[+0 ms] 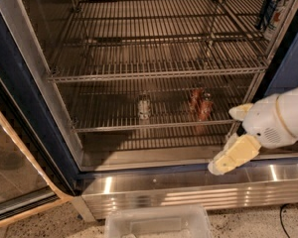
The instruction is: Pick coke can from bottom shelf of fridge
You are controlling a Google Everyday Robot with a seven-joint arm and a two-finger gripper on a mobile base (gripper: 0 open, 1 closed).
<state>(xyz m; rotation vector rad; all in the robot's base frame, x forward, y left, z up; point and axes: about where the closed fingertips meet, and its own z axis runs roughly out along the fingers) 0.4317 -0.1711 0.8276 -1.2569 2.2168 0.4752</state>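
The fridge (27, 98) has a dark blue frame and stands open, with steel wire racks inside. Two red coke cans (195, 99) (205, 109) stand close together on the bottom shelf (114, 128), right of its middle. A pale silvery can (144, 108) stands near the shelf's middle. My gripper (224, 140), white with cream fingers (236, 155), is at the lower right, outside the fridge in front of its right post. It is below and to the right of the red cans and apart from them. Its fingers are spread, with nothing between them.
A blue and white can (271, 8) stands on the upper rack at the far right. The glass door (12, 177) hangs open at the left. A shiny stainless base strip (179, 187) runs below the fridge. A clear plastic bin (158, 223) sits on the floor.
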